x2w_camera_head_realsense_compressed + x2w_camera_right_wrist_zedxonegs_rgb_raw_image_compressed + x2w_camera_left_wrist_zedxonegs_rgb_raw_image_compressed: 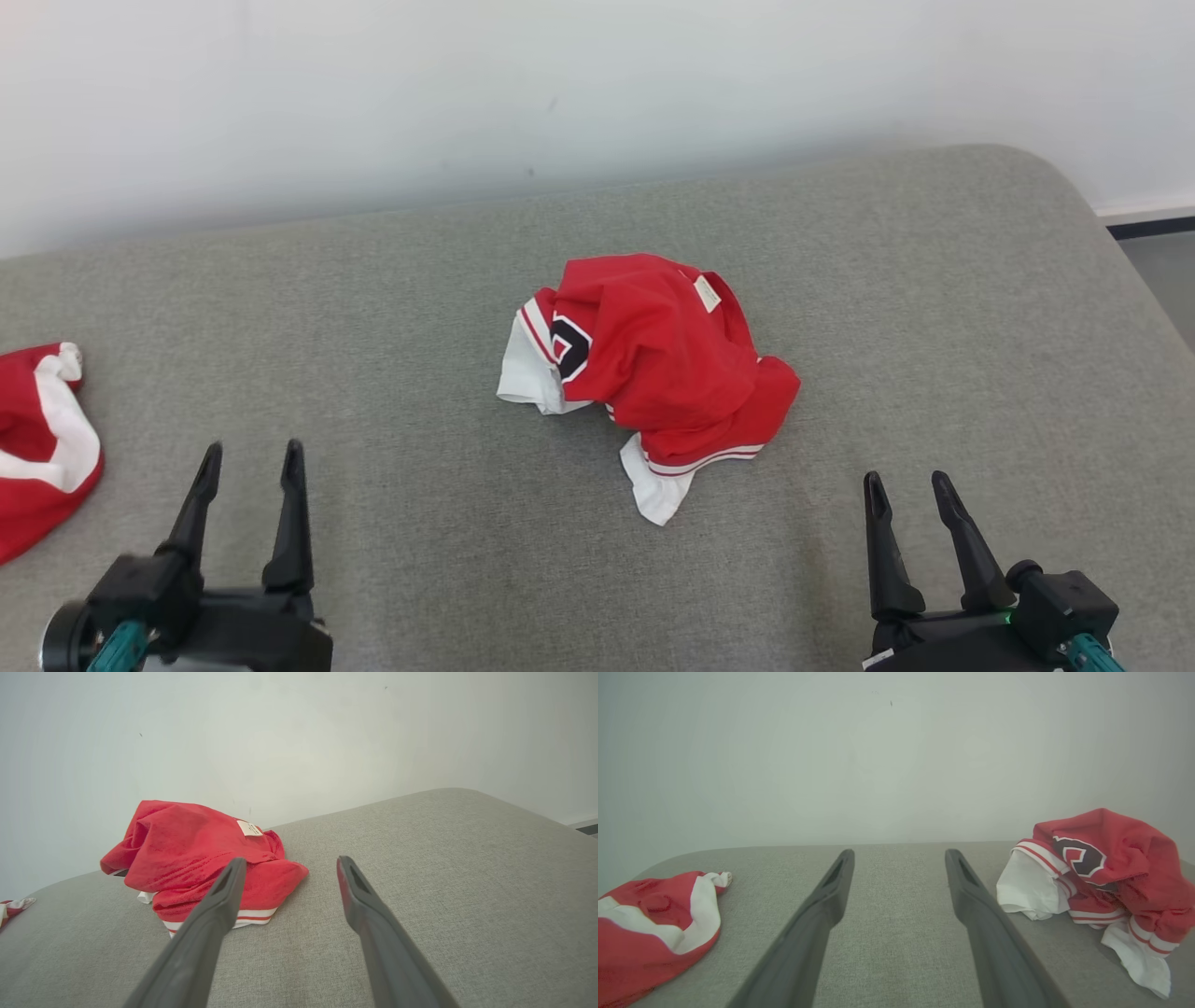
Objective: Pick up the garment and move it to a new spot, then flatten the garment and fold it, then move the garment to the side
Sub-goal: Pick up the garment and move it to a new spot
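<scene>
- Crumpled garment (653, 369) mid-cushion (420, 280); bare grey room all round it; rounded cushion corner, floor (1158, 271) well right of garment.
- L wrist: crest (1080, 856) side; R wrist: label (249, 828) side; 2nd red cloth (37, 448) well left of garment.
- L gripper (254, 448), R gripper (906, 478) on near side of garment, apart from it: jaws spread wide, empty.

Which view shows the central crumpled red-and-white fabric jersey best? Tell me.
Head view: the crumpled red-and-white fabric jersey lies whole and unobstructed. The left wrist view pushes it against the right edge; the right wrist view has a jaw across its hem.
</scene>
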Tool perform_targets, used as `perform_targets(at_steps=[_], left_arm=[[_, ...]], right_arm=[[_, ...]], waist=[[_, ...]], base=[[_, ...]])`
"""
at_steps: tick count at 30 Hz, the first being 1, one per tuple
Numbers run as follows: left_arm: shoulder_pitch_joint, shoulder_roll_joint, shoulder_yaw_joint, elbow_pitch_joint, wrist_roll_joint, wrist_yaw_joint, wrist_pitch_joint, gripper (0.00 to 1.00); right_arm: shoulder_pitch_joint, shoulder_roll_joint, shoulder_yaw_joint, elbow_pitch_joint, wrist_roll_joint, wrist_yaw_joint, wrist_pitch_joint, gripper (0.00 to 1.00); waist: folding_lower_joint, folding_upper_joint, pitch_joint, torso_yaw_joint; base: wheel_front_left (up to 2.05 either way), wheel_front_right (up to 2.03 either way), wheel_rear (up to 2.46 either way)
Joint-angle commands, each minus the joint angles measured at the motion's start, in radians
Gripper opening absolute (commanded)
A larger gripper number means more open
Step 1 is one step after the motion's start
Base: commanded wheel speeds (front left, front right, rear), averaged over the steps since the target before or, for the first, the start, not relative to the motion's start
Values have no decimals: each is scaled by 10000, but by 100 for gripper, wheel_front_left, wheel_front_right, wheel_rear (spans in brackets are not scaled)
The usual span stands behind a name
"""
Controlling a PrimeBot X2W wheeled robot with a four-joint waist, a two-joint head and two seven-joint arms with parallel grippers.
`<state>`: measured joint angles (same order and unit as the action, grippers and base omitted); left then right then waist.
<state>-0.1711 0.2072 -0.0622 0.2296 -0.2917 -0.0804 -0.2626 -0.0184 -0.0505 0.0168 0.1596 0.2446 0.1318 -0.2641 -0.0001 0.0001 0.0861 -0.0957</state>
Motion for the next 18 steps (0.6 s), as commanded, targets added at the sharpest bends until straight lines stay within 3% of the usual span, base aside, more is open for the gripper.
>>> perform_targets(at_steps=[1, 12, 18], left_arm=[[294, -165, 246, -131, 115, 22, -33, 100], [1565, -1276, 1436, -1043, 1236, -144, -33, 100], [1909, -1493, 1620, -1076, 1801, -194, -34, 100]], right_arm=[[88, 5, 15, -35, -82, -22, -6, 100], [233, 5, 134, -92, -395, -22, -6, 100], [386, 5, 194, -47, -533, -22, -6, 100]], waist=[[1, -1, -65, 117], [1, -1, -144, 370], [1, -1, -286, 440]], base=[[0, 0, 0], [0, 0, 0], [0, 0, 0]])
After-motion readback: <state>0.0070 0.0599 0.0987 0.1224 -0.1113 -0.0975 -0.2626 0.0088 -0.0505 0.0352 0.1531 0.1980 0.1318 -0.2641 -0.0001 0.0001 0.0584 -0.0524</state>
